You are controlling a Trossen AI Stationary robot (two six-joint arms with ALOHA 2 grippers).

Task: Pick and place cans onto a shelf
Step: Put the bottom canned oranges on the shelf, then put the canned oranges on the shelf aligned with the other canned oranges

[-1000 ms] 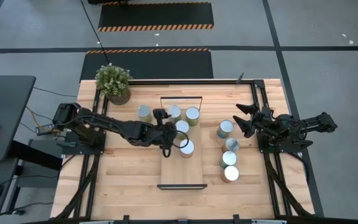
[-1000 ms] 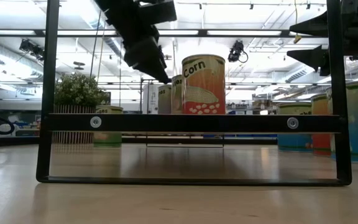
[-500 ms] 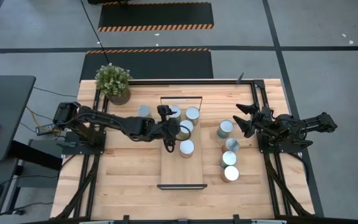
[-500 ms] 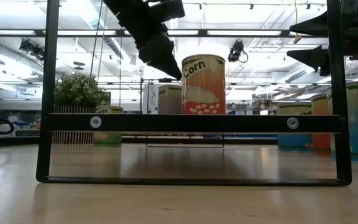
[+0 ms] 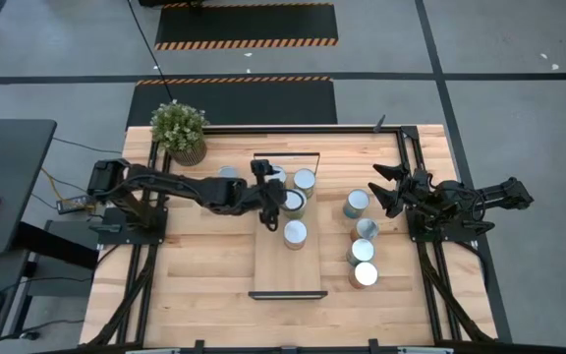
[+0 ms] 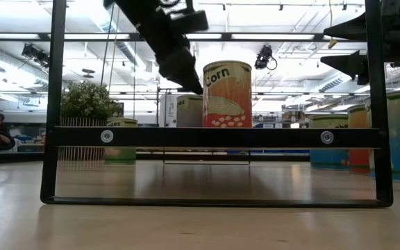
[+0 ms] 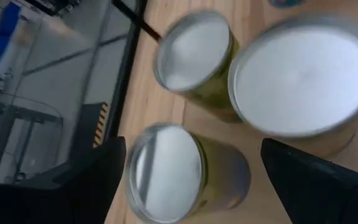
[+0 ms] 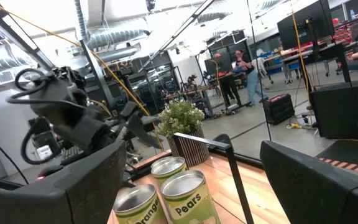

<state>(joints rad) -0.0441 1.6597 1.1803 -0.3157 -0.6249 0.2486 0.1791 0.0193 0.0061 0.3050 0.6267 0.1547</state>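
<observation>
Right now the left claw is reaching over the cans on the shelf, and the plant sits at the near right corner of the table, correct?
Not quite. The left claw does reach over the cans on the shelf, but the high view shows the plant at the far left corner of the table.

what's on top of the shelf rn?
High view: four cans on the shelf: one alone, three clustered at the far end. The left gripper partly covers that cluster.
</observation>
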